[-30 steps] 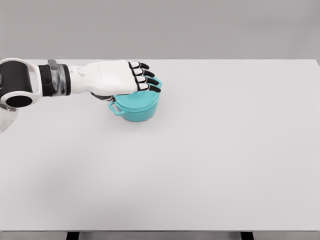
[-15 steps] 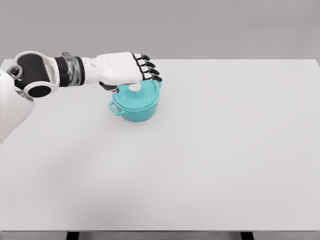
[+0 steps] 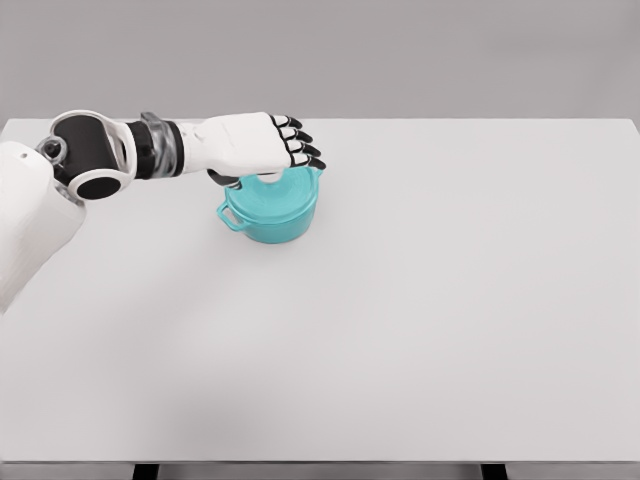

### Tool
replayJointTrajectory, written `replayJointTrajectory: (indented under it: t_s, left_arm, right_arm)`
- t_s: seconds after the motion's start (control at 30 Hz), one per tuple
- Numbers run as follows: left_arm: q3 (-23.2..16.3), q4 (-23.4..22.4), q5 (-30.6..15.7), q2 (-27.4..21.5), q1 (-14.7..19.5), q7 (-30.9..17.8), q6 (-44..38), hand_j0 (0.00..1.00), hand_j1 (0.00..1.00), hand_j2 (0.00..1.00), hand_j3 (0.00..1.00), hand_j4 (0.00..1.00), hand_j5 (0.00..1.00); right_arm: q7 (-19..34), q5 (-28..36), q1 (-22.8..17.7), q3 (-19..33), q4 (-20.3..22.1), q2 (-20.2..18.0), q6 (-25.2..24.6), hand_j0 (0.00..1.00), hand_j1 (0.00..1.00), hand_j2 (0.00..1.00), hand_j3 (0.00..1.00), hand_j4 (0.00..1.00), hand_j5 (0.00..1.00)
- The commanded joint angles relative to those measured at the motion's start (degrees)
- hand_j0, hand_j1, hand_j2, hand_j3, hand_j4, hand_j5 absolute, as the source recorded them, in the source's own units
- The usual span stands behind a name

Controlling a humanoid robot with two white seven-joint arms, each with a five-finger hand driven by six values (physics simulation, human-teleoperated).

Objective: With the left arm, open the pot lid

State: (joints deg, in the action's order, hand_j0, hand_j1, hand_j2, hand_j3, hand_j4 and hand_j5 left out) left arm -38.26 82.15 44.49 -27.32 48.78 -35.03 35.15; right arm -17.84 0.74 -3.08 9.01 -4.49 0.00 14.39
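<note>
Left hand (image 3: 250,146) curled over lid (image 3: 272,196) of teal pot (image 3: 275,225).

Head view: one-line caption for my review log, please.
Left hand poised over the lidded teal pot on a white table, fingers curled to the right of the lid's knob; right arm unseen.

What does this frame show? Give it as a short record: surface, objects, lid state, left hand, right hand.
surface: white table
objects: teal pot with two side handles, teal lid with a pale knob
lid state: on the pot, not lifted
left hand: left hand over the lid's far part, palm down, fingers curled to the right of the knob; whether it grips the knob cannot be told
right hand: not in view
</note>
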Motion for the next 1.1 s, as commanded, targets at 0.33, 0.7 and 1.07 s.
replayJointTrajectory:
  t_s: [0.33, 0.7, 1.07]
  left_arm:
    - [-0.32, -0.15, 0.59, 0.77, 0.00, 0.03, -0.15, 1.00, 1.00, 1.00, 1.00, 1.00, 1.00]
    - [-0.23, -3.22, 2.79, 2.18, 0.26, 0.03, -0.15, 1.00, 1.00, 1.00, 1.00, 1.00, 1.00]
    - [-0.32, -3.31, 3.23, 2.88, 0.26, 0.03, -0.15, 1.00, 1.00, 1.00, 1.00, 1.00, 1.00]
  right_arm:
    - [0.00, 0.06, 0.00, 0.05, 0.00, 0.00, 0.02, 1.00, 1.00, 1.00, 1.00, 1.00, 1.00]
    - [0.00, 0.06, 0.00, 0.05, 0.00, 0.00, 0.02, 1.00, 1.00, 1.00, 1.00, 1.00, 1.00]
    - [0.00, 0.06, 0.00, 0.05, 0.00, 0.00, 0.02, 1.00, 1.00, 1.00, 1.00, 1.00, 1.00]
